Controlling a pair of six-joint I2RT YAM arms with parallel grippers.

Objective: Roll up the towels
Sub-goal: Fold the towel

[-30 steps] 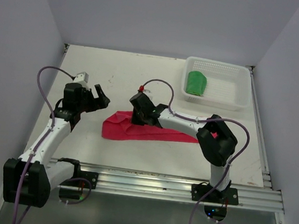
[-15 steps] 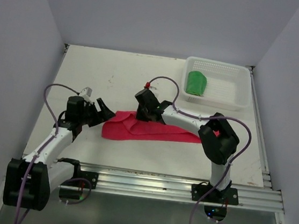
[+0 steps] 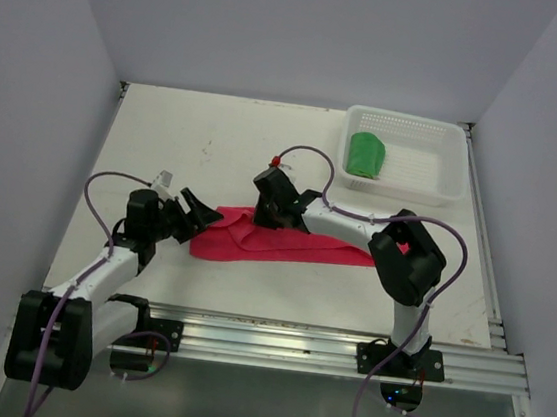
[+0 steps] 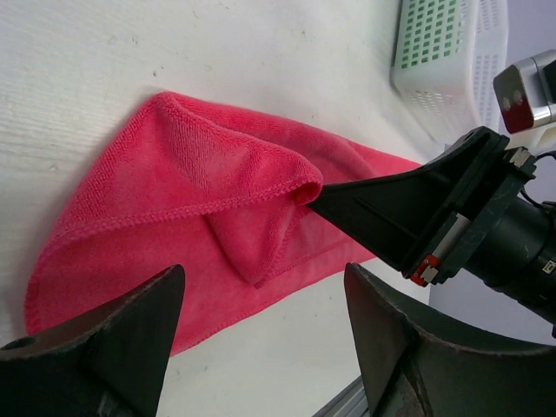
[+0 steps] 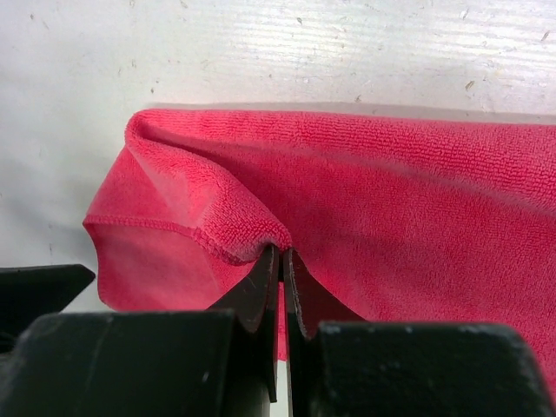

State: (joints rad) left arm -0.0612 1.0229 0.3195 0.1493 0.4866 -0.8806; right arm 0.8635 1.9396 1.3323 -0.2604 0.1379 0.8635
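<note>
The red towel (image 3: 254, 248) lies across the middle of the worktop (image 3: 196, 139), a folded-up edge near its left end pinched in the right end effector (image 5: 280, 261), whose arm (image 3: 342, 228) covers part of the cloth's far edge. The left end effector (image 3: 205, 216) is spread wide just beside that left end; the green towel (image 3: 366, 155) sits in the basket (image 3: 432, 186) at the far right corner.
</note>
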